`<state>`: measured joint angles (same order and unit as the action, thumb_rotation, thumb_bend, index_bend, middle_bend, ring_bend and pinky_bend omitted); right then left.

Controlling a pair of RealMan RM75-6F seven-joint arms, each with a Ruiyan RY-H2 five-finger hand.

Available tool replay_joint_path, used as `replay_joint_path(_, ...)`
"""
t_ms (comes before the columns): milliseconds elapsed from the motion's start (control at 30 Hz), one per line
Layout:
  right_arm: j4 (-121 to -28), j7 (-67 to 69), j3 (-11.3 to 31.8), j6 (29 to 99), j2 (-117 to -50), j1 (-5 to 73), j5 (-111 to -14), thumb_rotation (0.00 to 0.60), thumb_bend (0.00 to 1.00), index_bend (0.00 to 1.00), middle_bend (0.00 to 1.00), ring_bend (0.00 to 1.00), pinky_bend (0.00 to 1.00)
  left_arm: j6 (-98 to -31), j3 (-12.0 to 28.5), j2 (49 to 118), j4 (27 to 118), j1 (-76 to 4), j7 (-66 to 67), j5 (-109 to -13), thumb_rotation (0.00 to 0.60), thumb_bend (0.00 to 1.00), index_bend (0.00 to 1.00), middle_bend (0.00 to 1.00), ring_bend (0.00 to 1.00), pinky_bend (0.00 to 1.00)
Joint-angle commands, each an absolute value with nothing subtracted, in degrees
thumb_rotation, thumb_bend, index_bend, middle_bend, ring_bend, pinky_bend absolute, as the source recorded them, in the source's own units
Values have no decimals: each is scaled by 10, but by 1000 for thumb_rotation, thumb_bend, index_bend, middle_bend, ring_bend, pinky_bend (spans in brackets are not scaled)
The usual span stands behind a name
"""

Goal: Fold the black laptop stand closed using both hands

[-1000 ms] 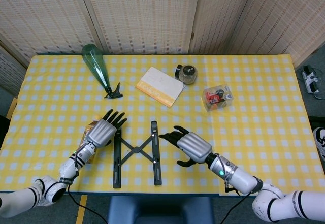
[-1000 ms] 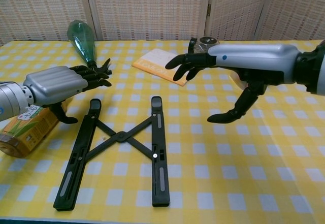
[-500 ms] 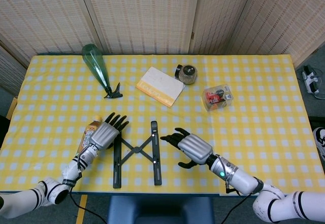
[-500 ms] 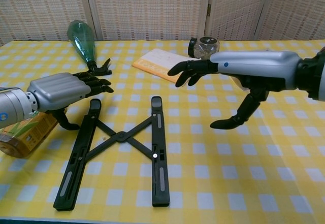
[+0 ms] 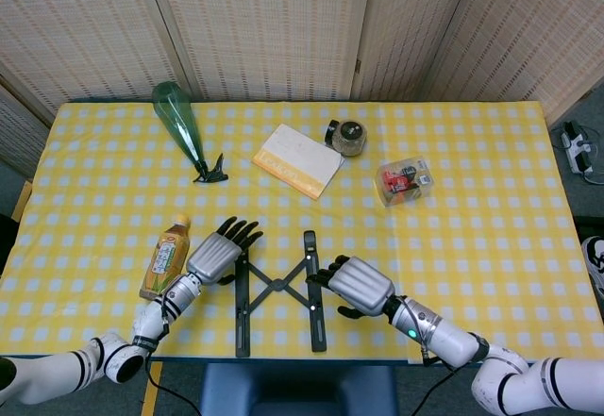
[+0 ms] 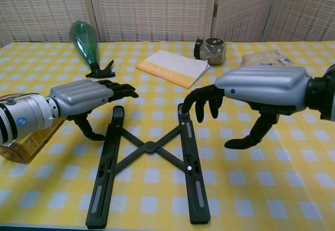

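Laptop stand [image 5: 279, 290] shifted rightward, between left hand [image 5: 215, 255] and right hand [image 5: 358, 284], fingers spread, empty.

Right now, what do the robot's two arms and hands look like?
Both match: the left hand and right hand each have a ribbed silver-grey back shell and black fingers with a black thumb. The wrists are silver cylinders with black rings and a small blue dot; white rounded forearm shells follow. In the head view a green light glows on the right wrist, and a black cable trails under the left arm.
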<state>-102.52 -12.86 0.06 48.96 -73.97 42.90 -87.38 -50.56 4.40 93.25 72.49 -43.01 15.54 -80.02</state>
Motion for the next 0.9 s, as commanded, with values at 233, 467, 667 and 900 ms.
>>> replay_joint_path(233, -916, -252, -32, 560, -804, 402, -968, 600, 161, 513, 693, 758, 796, -496, 53, 939, 733, -440, 167, -781, 600, 237, 0, 0, 0, 0)
replay_joint_path(467, -833, -267, -45, 610, -863, 382, -1016, 600, 138, 593, 802, 860, 921, -493, 54, 941, 735, -442, 168, -769, 600, 229, 0, 0, 0, 0)
replay_joint_path(667, -775, -253, -49, 632, -910, 377, -1039, 600, 134, 609, 822, 877, 939, -492, 53, 940, 735, -442, 165, -763, 600, 228, 0, 0, 0, 0)
replay_joint_path(900, -734, -254, -44, 628, -950, 382, -1045, 600, 133, 611, 825, 877, 939, -490, 53, 937, 739, -443, 155, -759, 600, 227, 0, 0, 0, 0)
